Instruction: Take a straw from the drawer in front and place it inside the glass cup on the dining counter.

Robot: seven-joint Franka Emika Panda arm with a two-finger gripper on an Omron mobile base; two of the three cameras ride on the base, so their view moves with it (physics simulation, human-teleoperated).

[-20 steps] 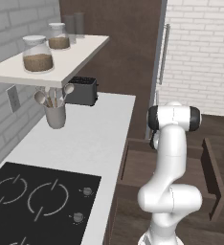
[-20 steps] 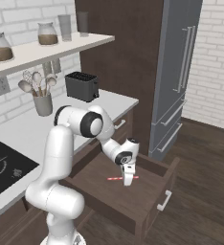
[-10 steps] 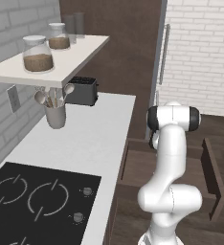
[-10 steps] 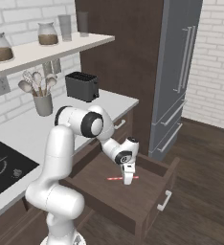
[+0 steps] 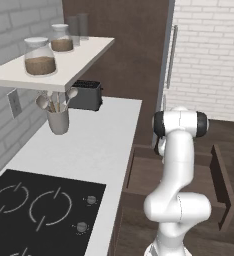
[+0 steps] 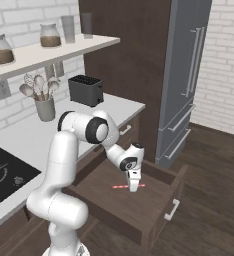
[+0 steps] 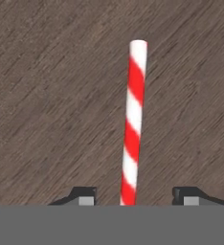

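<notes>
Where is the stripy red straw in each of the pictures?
Left base view: I cannot find it; the white arm stands in front of the drawer.
Right base view: the straw lies flat on the drawer floor, low in the middle, under the claw.
Hand view: it runs up the middle, from between the claw's two tips.
Shared landmark: the open brown drawer.

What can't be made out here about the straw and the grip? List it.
- Straw: right base view, its middle is hidden behind the gripper.
- Straw's near end: hand view, cut off by the bottom edge between the fingers.
- Drawer floor: left base view, blocked by the arm.
- Contact with the straw: too unclear to tell.
</notes>
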